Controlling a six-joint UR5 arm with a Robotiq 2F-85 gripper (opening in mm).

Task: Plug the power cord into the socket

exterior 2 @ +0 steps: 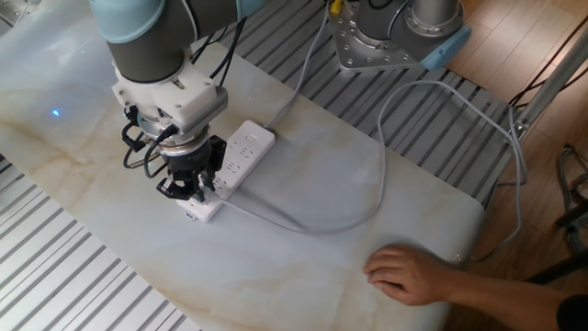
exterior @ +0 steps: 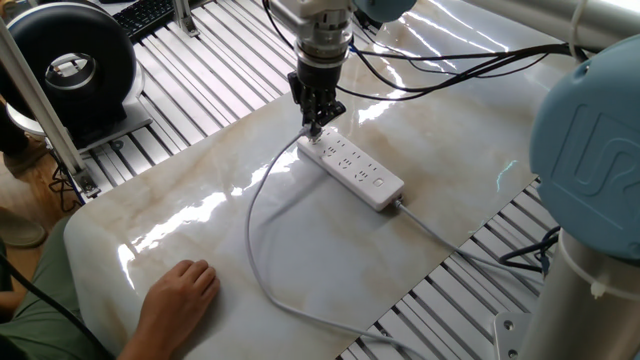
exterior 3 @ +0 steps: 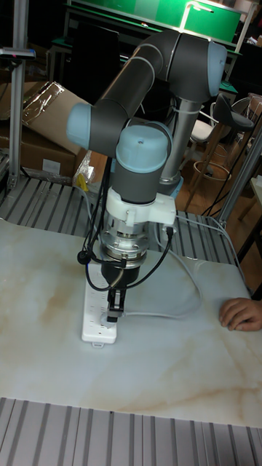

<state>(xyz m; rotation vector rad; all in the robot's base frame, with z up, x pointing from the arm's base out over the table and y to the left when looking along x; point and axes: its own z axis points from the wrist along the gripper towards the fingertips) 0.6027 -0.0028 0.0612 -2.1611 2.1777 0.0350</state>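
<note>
one gripper [exterior: 316,125] clamps plug over socket [exterior: 352,170]

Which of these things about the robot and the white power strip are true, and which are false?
1. The robot's hand is at one end of the power strip. True.
2. The power strip hangs in the air. False: it lies flat on the marble table.
3. A person's hand rests on the table. True.
4. The grey power cord is coiled on top of the strip. False: it trails across the table.
</note>
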